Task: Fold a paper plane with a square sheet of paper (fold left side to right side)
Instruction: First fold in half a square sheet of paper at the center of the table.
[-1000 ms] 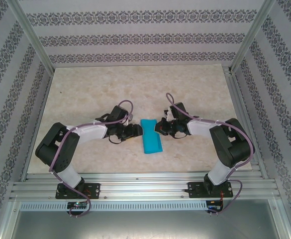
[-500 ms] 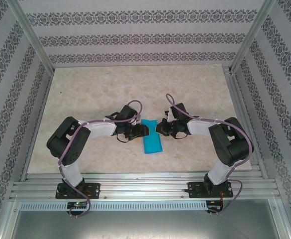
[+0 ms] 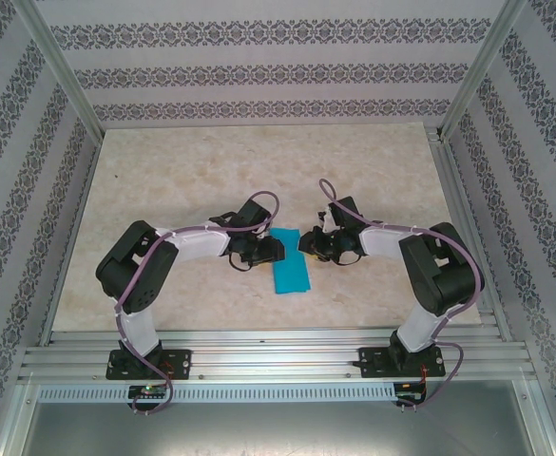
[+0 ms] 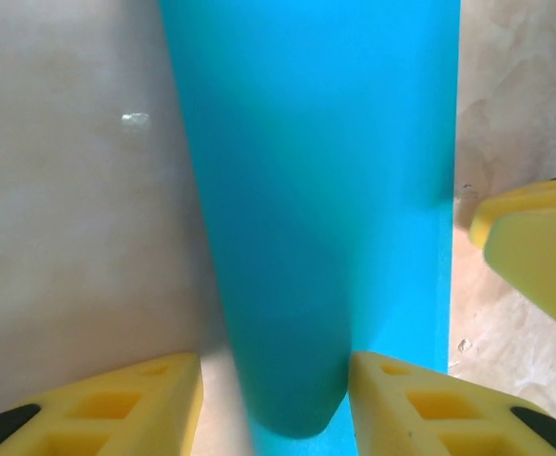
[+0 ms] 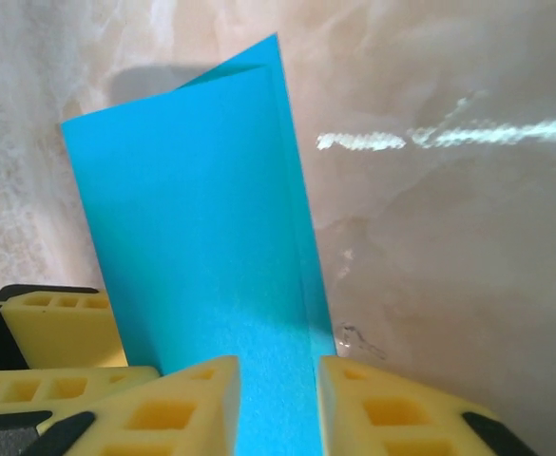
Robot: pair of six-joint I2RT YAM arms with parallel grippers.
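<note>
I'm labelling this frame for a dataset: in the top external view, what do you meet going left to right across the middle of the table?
Left tool → folded blue paper → right tool.

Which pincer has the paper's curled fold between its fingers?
The left pincer: the paper bulges rounded between its fingers; at the right pincer it lies flat.
</note>
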